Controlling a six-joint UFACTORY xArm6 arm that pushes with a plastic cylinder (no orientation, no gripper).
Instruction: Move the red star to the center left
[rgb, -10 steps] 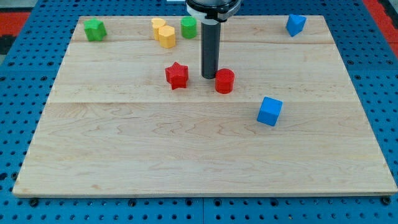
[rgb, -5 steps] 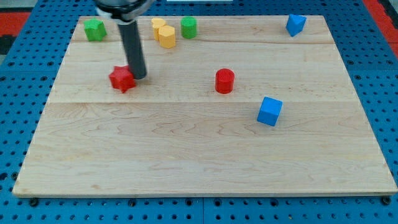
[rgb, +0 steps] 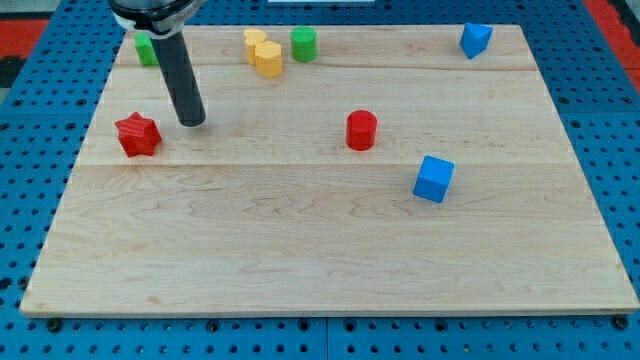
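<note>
Red star and cylinder, two blue, two yellow, perhaps two green; tool's tip bare, just right of star.

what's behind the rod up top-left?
A green block sits behind the rod, mostly covered, so its shape can't be made out. My tip rests right of the red star, not touching.

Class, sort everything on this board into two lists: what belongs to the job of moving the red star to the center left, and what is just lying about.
Belongs to the job:
red star, near the view's left edge
my tip, just right of the star, apart from it

Lying about:
red cylinder
blue cube
blue block
yellow blocks
green cylinder
green block, partly hidden by the rod
</note>
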